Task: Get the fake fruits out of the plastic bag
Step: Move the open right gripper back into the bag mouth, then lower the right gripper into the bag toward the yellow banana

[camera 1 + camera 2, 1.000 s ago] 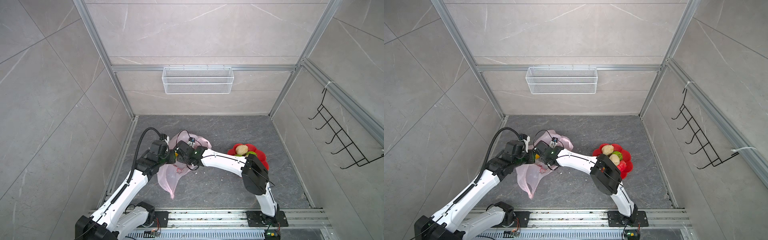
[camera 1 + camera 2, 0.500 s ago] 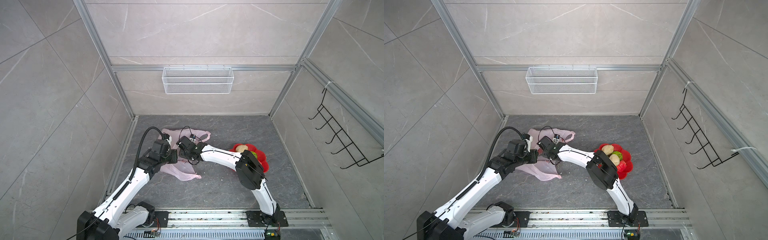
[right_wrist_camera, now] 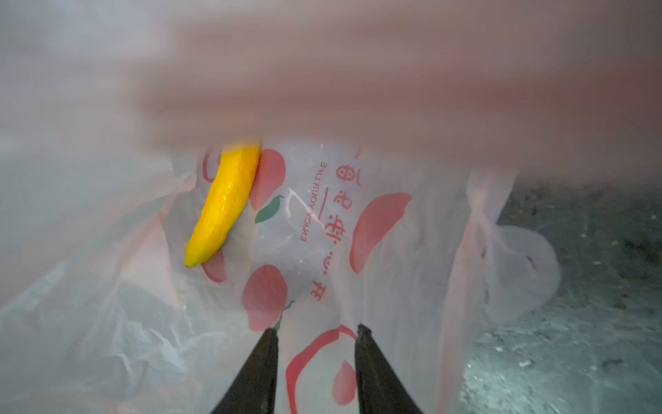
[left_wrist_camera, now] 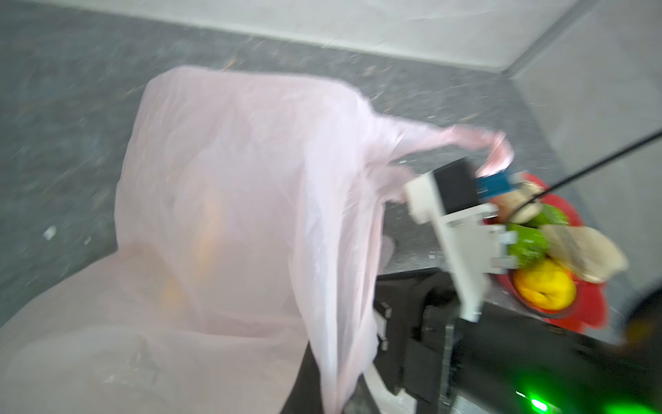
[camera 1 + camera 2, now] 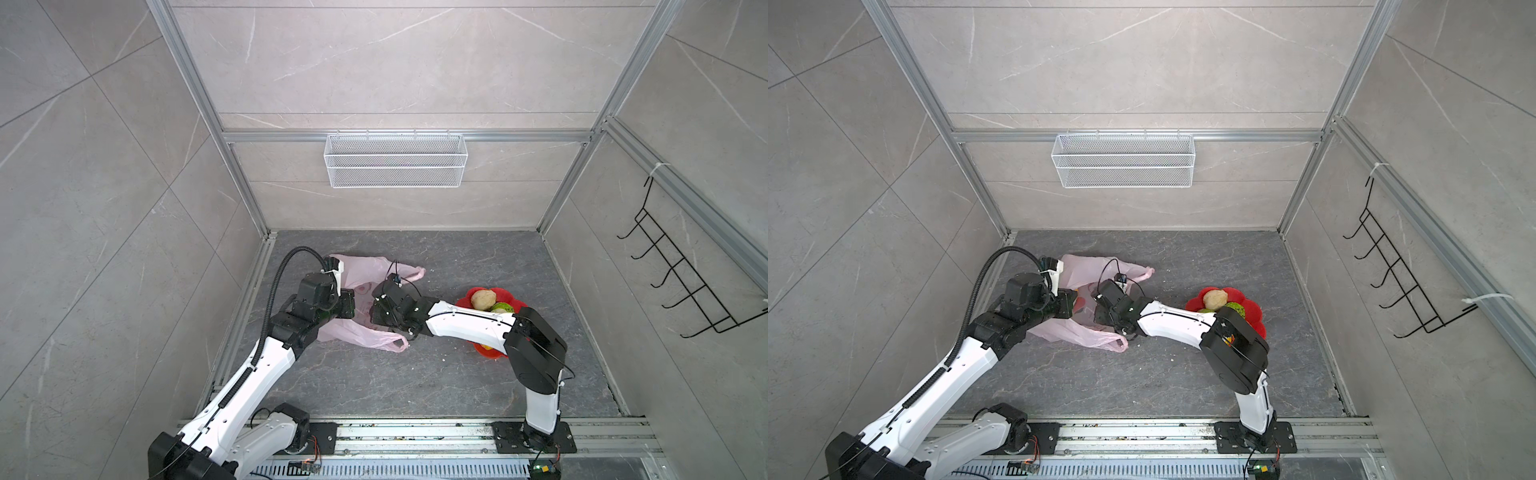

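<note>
The pale-pink plastic bag (image 5: 361, 266) (image 5: 1084, 266) hangs open over the grey floor at the left. My left gripper (image 5: 352, 303) is shut on its film, which drapes over the jaws in the left wrist view (image 4: 233, 179). My right gripper (image 3: 317, 331) is open inside the bag mouth, its fingers (image 3: 267, 358) over the red fruit print. A yellow banana (image 3: 224, 204) lies in the bag ahead of them, untouched. The red plate (image 5: 513, 297) holds other fake fruits: a cream lump (image 5: 483, 298), a green ball (image 4: 526, 243) and a yellow lump (image 4: 544, 286).
A white wire basket (image 5: 395, 160) hangs on the back wall and a black hook rack (image 5: 681, 274) on the right wall. Aluminium rails edge the floor. My right forearm (image 5: 465, 324) stretches from the plate to the bag.
The bag, hanging lifted between the grippers a second ago, is still held up by my left gripper, its mouth open. The left gripper moved up a little, the right one slightly to the right.
</note>
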Controlling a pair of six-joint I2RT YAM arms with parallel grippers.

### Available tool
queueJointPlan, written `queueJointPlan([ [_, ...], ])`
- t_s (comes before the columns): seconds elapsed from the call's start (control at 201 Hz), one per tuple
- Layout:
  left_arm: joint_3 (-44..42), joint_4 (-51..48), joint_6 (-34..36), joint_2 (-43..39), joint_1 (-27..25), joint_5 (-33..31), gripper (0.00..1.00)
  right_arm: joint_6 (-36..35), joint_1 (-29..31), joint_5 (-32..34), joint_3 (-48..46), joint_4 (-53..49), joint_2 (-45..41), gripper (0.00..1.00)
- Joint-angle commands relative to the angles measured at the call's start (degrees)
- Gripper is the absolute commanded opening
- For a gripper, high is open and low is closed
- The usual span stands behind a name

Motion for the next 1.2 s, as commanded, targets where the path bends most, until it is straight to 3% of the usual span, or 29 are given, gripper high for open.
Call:
queueJointPlan([
  [0.0, 1.5, 4.6, 6.3, -4.7, 0.0, 8.5, 0.0, -1.1, -0.5, -1.6, -4.4, 8.7, -4.0, 0.39],
  [0.189, 0.4, 1.2, 9.2, -9.7, 0.0, 17.4, 0.0, -0.8, -1.6, -3.9, -9.3, 14.7, -6.0, 0.39],
  [0.468, -1.9, -3.3, 7.3, -10.8, 0.0, 13.0, 0.0, 1.9, -1.7, -5.5, -9.1, 17.8, -2.6, 0.42],
  [0.702, 4.5, -6.1, 11.4, -8.2, -0.1, 14.8, 0.0, 0.7, -1.7, -6.7, -8.5, 14.9, -4.3, 0.44],
  [0.886, 3.3, -12.3, 10.1, -6.1, 0.1, 9.4, 0.0, -0.1, -1.5, -8.0, -6.6, 15.9, -1.4, 0.46],
  [0.976, 2.8, -13.6, 8.6, -5.7, 0.1, 3.3, 0.0, 0.3, -1.4, -9.0, -5.8, 18.2, 0.5, 0.45],
  [1.2, 0.6, -9.3, 6.2, -4.8, 0.1, -5.7, 0.04, -1.7, 0.2, -11.0, -4.6, 19.3, 2.9, 0.38],
])
